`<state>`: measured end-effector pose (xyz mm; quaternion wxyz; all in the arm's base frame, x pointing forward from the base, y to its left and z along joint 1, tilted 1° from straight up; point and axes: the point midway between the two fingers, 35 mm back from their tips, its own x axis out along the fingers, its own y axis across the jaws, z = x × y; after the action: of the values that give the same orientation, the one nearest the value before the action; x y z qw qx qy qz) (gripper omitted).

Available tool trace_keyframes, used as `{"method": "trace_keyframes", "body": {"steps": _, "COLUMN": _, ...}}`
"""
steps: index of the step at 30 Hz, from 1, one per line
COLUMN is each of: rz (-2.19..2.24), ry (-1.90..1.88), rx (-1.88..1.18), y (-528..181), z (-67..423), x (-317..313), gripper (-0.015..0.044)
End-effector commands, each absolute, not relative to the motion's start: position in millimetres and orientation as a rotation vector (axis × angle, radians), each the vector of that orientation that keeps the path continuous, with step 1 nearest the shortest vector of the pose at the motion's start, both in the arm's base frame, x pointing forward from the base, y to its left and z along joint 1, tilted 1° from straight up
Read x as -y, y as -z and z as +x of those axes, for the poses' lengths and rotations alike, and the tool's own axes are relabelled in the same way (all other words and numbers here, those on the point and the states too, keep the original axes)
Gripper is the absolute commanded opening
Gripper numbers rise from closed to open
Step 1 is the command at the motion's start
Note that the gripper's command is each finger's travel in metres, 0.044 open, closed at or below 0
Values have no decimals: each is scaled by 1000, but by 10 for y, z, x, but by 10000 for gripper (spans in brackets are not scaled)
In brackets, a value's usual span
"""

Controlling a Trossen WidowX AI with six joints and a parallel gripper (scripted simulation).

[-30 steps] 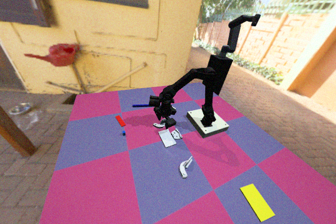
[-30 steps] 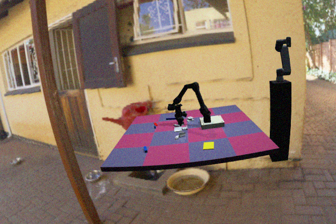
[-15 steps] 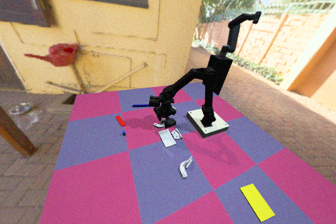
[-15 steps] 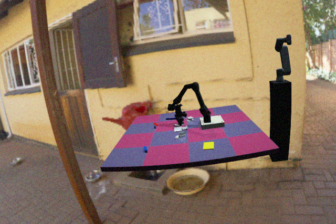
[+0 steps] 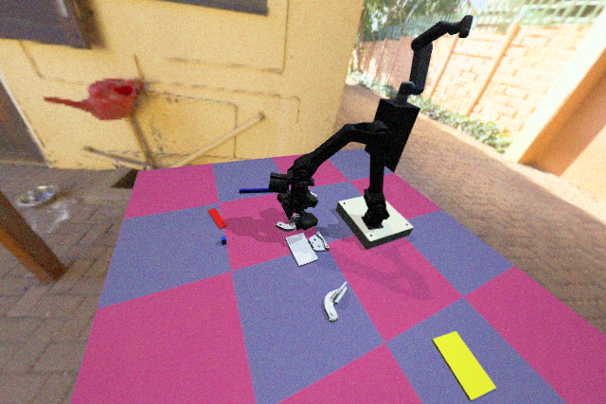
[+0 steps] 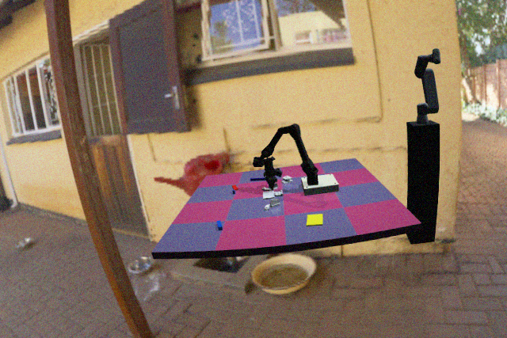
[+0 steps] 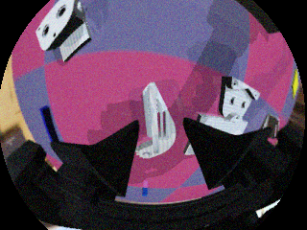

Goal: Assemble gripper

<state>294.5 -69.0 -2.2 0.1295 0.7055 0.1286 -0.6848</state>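
My gripper is open, its fingers partly apart and low over one white jaw. In the wrist view that jaw lies between the fingers, with pink mat showing on either side. The other white jaw lies nearer the front. The gripper base is beside a flat white board. A white part with two round holes, seemingly the housing plate, lies apart; the arm mostly hides it in the top view.
A blue bar lies behind the gripper. A red strip and a small blue block lie to the left. A yellow plate and another blue block are near the front.
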Motion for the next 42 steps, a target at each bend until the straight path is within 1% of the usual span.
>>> {"method": "trace_keyframes", "body": {"steps": 1, "rz": 2049, "ry": 1992, "rx": -373, "y": 22, "z": 2942, "x": 690, "gripper": 247}}
{"method": "trace_keyframes", "body": {"steps": 18, "rz": 2049, "ry": 1992, "rx": -373, "y": 22, "z": 2942, "x": 690, "gripper": 134}}
{"method": "trace_keyframes", "body": {"steps": 28, "rz": 2049, "ry": 1992, "rx": -373, "y": 2, "z": 2945, "x": 691, "gripper": 134}}
{"method": "trace_keyframes", "body": {"steps": 42, "rz": 2049, "ry": 1995, "rx": -373, "y": -438, "z": 2962, "x": 699, "gripper": 134}}
